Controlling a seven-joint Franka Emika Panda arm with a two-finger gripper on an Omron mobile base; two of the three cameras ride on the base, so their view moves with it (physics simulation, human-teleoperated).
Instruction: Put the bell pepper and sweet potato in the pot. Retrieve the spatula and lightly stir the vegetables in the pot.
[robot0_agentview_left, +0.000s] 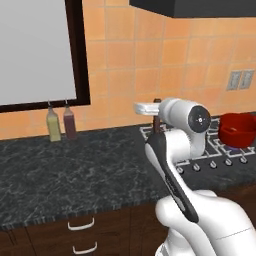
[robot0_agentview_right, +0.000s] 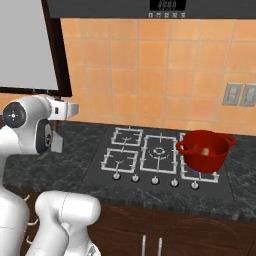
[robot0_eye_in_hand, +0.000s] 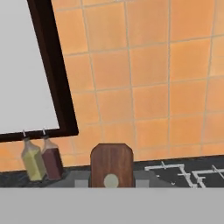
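Dark marbled worktop (robot0_agentview_left: 75, 170) ran under an orange tiled wall (robot0_agentview_right: 165, 75), and the stove (robot0_agentview_right: 155, 160) was set into it; every place below is given from that stove.

Nearest of all, the arm's white hand hung above the worktop off the stove's left edge, and what it carried decided the scene. The spatula (robot0_agentview_left: 145, 108) was up there with it: a brown piece stood upright to the left of the wrist in the left base view, and the hand view showed a reddish-brown slab, the handle as I read it, rising right where the gripper (robot0_eye_in_hand: 111, 183) sat. I judged the jaws clamped on that handle, though the fingertips themselves were hidden behind it. Held upright like that, the spatula had still to pass over the grates on the way across.

Farther along, the pot (robot0_agentview_right: 205, 149) stood on the stove's right-hand burner, mouth open. A pale lump lay inside, the sweet potato (robot0_agentview_right: 204, 150). The bell pepper I couldn't pick out against the red wall of the pot.

Back left of the stove, two bottles (robot0_agentview_left: 61, 124) stood at the wall under a dark-framed window (robot0_agentview_left: 35, 50).
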